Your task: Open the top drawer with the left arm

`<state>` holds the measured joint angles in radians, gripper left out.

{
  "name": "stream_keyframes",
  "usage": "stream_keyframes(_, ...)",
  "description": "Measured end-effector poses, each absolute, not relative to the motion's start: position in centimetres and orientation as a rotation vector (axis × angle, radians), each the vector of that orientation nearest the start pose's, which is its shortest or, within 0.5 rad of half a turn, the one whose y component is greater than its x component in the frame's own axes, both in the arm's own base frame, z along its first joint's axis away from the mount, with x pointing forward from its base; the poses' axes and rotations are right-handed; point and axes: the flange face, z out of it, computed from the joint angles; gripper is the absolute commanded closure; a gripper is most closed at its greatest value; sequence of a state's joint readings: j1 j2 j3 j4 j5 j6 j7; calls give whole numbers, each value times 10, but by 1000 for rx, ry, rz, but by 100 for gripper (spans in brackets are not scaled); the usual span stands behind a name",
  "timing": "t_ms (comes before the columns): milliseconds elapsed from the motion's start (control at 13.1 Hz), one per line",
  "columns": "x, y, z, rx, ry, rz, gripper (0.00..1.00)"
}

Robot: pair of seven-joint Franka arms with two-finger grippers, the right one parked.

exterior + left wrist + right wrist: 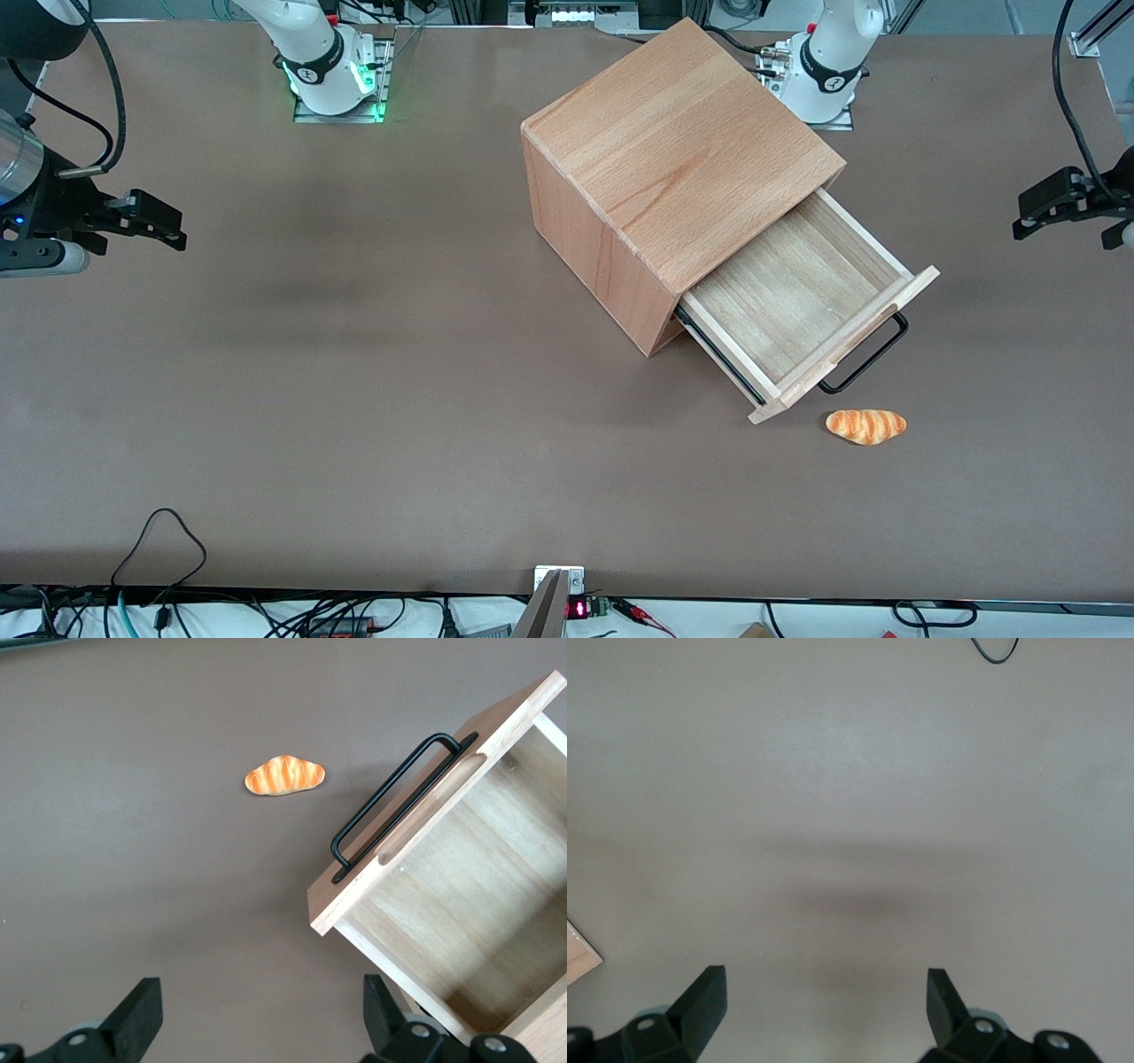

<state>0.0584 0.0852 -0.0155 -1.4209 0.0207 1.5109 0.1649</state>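
The beech cube cabinet [673, 151] stands on the brown table, turned at an angle. Its top drawer [788, 301] is pulled well out and its light-wood inside is bare. The long black bar handle [873, 354] runs along the drawer front. My left arm's gripper [1021, 223] hovers above the table toward the working arm's end, apart from the drawer and holding nothing. In the left wrist view the gripper [263, 1019] is open over bare table, with the drawer [469, 895] and its handle [399, 797] close beside it.
A small orange croissant [866, 425] lies on the table just in front of the drawer front, nearer the front camera; it also shows in the left wrist view [284, 777]. A black cable loop [164, 540] lies near the table's front edge toward the parked arm's end.
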Motion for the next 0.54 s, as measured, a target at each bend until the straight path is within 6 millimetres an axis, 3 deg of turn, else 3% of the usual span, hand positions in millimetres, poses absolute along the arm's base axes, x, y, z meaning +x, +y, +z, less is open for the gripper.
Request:
stream_keyframes(306,564,36,640,-3143,159,-16,0)
stream_keyframes(536,559,32,640,-3145,169,-26,0)
